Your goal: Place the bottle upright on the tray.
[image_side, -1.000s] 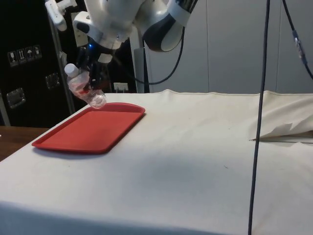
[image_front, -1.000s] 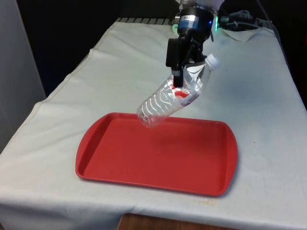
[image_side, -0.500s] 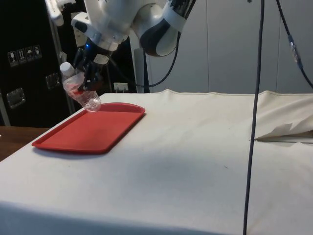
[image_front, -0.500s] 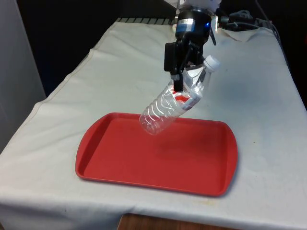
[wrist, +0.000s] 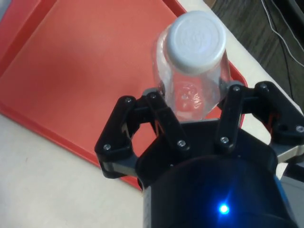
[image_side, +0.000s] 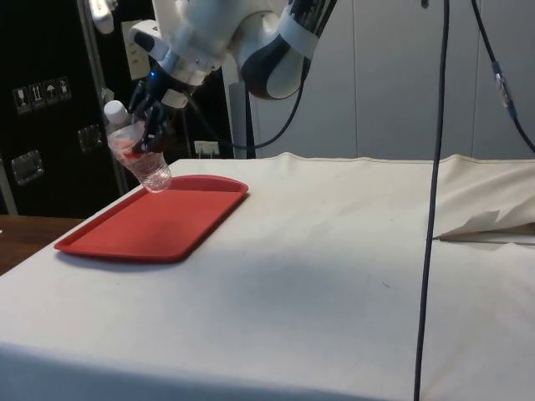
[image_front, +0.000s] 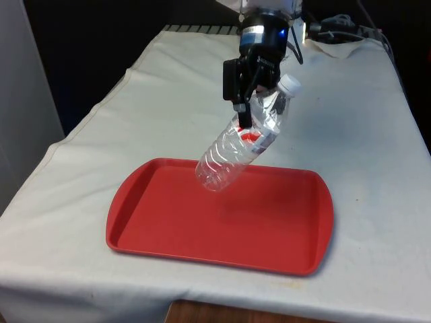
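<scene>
The gripper is clamped on the upper body of the clear bottle, which hangs tilted above the far edge of the red tray, base lowest. The placing step is in hand; next, I judge, comes righting the bottle and lowering it.

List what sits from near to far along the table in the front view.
Red tray → clear bottle, held tilted above the tray's far edge → end effector gripping the bottle's upper part → cables at the table's far end.
</scene>
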Available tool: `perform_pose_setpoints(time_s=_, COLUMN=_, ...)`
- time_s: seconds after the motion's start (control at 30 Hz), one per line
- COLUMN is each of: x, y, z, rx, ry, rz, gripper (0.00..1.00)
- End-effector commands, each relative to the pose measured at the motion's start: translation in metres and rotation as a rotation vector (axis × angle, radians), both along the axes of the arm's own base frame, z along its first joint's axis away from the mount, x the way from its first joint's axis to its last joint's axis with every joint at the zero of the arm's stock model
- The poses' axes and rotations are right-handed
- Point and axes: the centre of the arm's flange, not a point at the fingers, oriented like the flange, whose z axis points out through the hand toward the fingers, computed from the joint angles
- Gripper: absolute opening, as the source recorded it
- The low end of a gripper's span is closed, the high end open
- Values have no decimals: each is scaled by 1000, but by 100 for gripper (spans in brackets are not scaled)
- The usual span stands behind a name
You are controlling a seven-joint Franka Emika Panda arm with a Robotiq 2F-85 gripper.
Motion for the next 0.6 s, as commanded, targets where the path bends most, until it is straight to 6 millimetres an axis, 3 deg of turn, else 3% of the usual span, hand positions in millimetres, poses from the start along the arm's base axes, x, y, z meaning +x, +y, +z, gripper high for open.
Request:
perform_pose_setpoints(time_s=0.0, x=0, y=-1, z=0, rx=5, ry=-4, rz=-1, gripper=14)
perform_pose_setpoints(time_s=0.57, x=-12, y=-18, z=-4, rx=126, ry=-54, rz=-29, gripper=14)
